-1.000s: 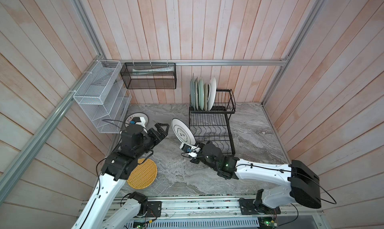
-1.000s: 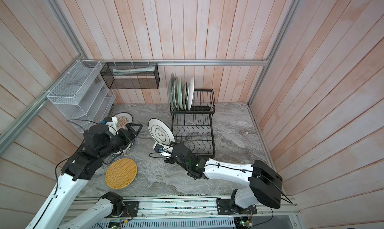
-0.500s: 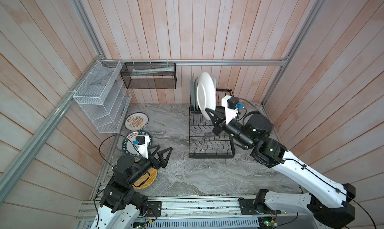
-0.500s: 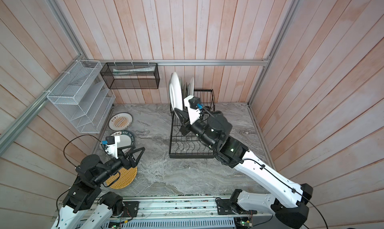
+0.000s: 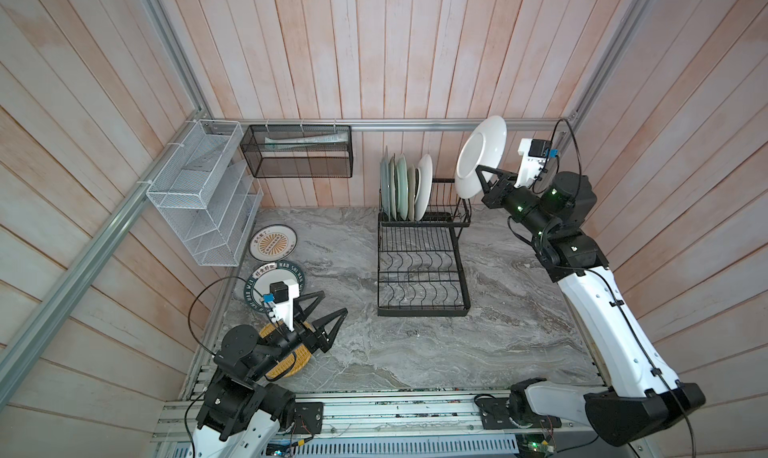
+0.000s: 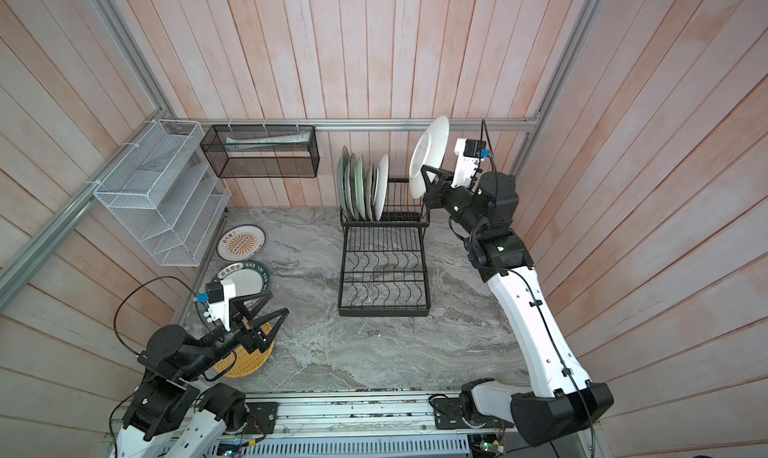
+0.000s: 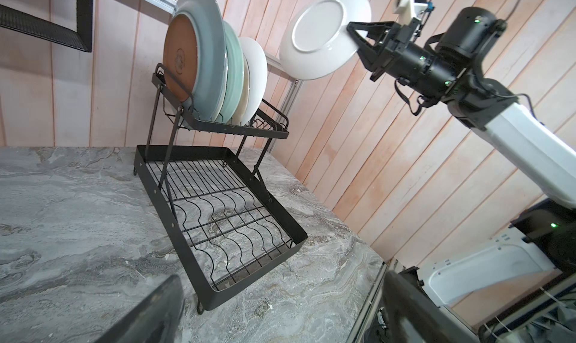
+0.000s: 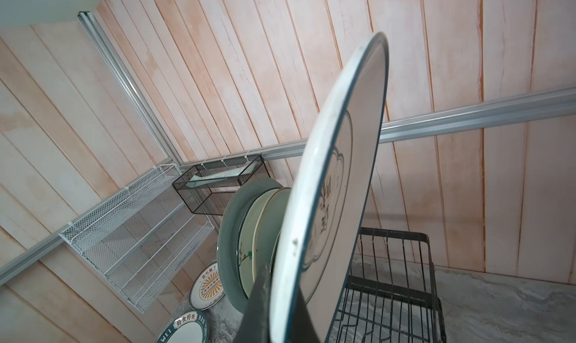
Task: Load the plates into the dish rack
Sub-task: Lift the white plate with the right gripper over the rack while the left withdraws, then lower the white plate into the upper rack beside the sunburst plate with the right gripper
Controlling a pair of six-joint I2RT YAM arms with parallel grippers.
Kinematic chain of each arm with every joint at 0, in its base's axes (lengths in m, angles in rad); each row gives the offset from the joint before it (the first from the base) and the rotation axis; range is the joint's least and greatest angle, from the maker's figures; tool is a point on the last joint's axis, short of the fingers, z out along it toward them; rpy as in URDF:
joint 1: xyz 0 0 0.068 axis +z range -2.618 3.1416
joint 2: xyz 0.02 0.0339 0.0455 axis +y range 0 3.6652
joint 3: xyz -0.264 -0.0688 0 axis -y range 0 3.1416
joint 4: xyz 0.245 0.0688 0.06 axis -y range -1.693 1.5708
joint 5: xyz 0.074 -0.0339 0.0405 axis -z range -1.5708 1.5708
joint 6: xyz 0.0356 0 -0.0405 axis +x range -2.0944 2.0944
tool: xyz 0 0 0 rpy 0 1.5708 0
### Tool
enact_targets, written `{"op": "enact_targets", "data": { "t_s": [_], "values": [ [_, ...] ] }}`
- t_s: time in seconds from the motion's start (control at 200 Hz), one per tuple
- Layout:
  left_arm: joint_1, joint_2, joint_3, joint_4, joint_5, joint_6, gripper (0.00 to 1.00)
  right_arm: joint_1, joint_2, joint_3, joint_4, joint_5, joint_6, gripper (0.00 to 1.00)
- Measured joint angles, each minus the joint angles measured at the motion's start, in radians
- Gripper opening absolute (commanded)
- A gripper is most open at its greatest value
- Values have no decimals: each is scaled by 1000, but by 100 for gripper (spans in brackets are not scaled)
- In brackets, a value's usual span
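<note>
On the grey marble tabletop point(image 5: 519, 310) stood a large black wire dish rack point(image 5: 423, 313), with a row of round plates point(image 5: 405, 187), teal, pale green and white, standing on edge in its raised upper tier. Above that tier's right end, clear of the row, the right gripper point(image 5: 482, 173) was clamped on the rim of a round white plate point(image 5: 478, 160), held upright in the air. Three round things lay flat at the table's left: a white sunburst plate point(image 5: 273, 245), a white plate with a dark lettered rim point(image 5: 259, 285) and a yellow woven mat point(image 6: 245, 362). Over the last hung the left gripper point(image 5: 332, 302), jaws spread wide, holding nothing.
</note>
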Motion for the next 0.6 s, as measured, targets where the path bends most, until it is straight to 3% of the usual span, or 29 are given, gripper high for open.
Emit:
{"op": "enact_targets", "data": {
  "t_s": [0.295,0.595],
  "values": [
    [11,0,-10,25,35,5,100,-39,166,23,-2,-166,58,0],
    [18,0,-12,27,35,5,100,-37,281,72,-8,-251,62,0]
  ]
}}
